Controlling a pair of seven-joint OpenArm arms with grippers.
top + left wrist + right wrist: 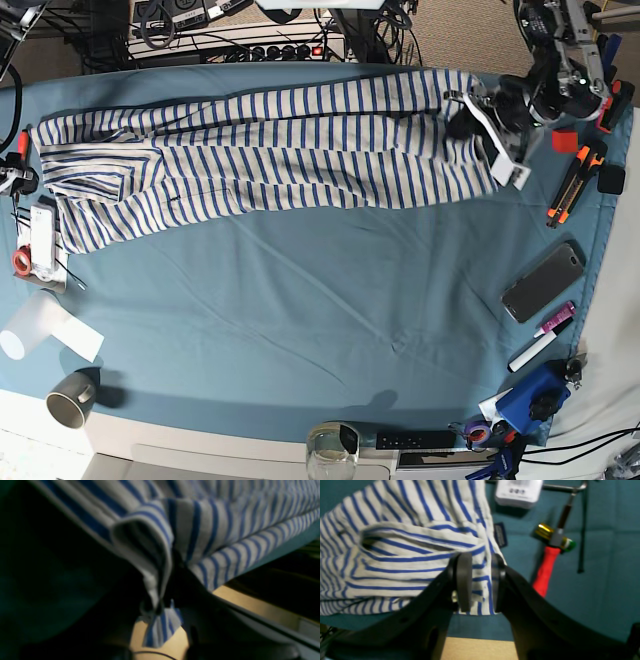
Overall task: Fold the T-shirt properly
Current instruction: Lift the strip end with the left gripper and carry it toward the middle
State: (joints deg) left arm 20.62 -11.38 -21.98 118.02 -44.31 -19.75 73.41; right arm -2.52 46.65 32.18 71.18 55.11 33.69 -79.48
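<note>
The T-shirt (270,150), white with thin blue stripes, lies stretched as a long band across the far part of the teal tablecloth (300,320). At its right end my left gripper (470,115) sits over the cloth. In the left wrist view the T-shirt (205,530) gathers into a pinched fold, and the left gripper (156,610) is shut on it. In the right wrist view my right gripper (480,580) is part open and empty above the T-shirt's left end. That arm is mostly cut off at the base view's left edge.
A red-handled tool (546,572) and a white box (517,492) lie beside the shirt's left end. A phone (541,282), markers (540,345) and an orange cutter (570,185) sit at the right. A cup (68,400) and a remote (410,438) stand near the front edge.
</note>
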